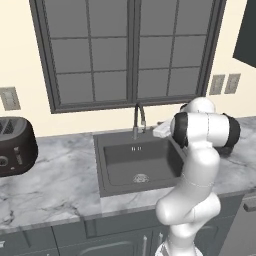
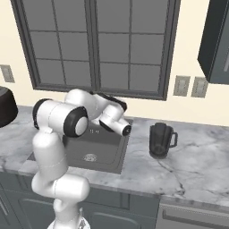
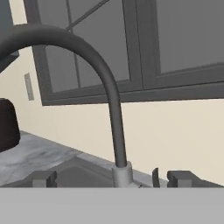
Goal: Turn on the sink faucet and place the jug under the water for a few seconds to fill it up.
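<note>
While the open gripper (image 3: 111,178) is facing the sink faucet (image 3: 114,131) closely, it is needing to push the small side lever (image 3: 155,177) gently, as the jug (image 2: 161,140) is waiting on the table (image 2: 197,156).

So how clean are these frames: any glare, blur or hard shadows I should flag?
Left base view: flat, even rendered light, sharp, no glare on the sink. Right base view: equally crisp; the jug reads dark with just a soft shadow at its foot. Hand view: the sink faucet looms close and slightly soft-edged.
</note>
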Tool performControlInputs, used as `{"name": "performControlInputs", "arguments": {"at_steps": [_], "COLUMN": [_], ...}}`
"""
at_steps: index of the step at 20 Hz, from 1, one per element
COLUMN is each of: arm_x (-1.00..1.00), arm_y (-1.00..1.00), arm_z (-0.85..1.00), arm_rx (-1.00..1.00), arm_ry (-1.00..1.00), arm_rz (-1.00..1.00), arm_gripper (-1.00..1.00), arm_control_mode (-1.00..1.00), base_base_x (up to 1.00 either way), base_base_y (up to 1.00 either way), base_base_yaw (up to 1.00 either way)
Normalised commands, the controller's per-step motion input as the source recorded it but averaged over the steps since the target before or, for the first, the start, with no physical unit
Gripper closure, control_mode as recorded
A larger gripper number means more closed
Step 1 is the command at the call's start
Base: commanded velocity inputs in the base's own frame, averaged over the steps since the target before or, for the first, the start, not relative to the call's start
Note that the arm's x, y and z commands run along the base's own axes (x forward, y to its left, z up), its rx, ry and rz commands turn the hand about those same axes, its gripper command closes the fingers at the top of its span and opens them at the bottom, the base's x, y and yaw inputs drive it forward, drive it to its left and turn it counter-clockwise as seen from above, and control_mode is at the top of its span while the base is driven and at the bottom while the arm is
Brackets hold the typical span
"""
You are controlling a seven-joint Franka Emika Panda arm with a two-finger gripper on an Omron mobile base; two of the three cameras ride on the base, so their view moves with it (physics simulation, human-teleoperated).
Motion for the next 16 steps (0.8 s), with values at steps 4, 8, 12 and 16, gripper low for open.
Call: {"name": "performControlInputs", "arguments": {"at_steps": [4, 8, 12, 16], "arm_x": [0.11, 0.12, 0.19, 0.26], "arm_y": [0.12, 0.15, 0.12, 0.01], "arm_z": [-0.24, -0.18, -0.11, -0.05], "arm_rx": [0.0, -0.01, 0.0, 0.0], "arm_ry": [-0.04, -0.03, -0.01, 0.0], "arm_rz": [0.0, 0.0, 0.0, 0.0], "arm_gripper": [-1.0, -1.0, -1.0, -1.0], "arm_control_mode": [-1.0, -1.0, -1.0, -1.0], "base_base_x": [0.0, 0.0, 0.0, 0.0], "base_base_y": [0.0, 0.0, 0.0, 0.0], "base_base_yaw": [0.0, 0.0, 0.0, 0.0]}}
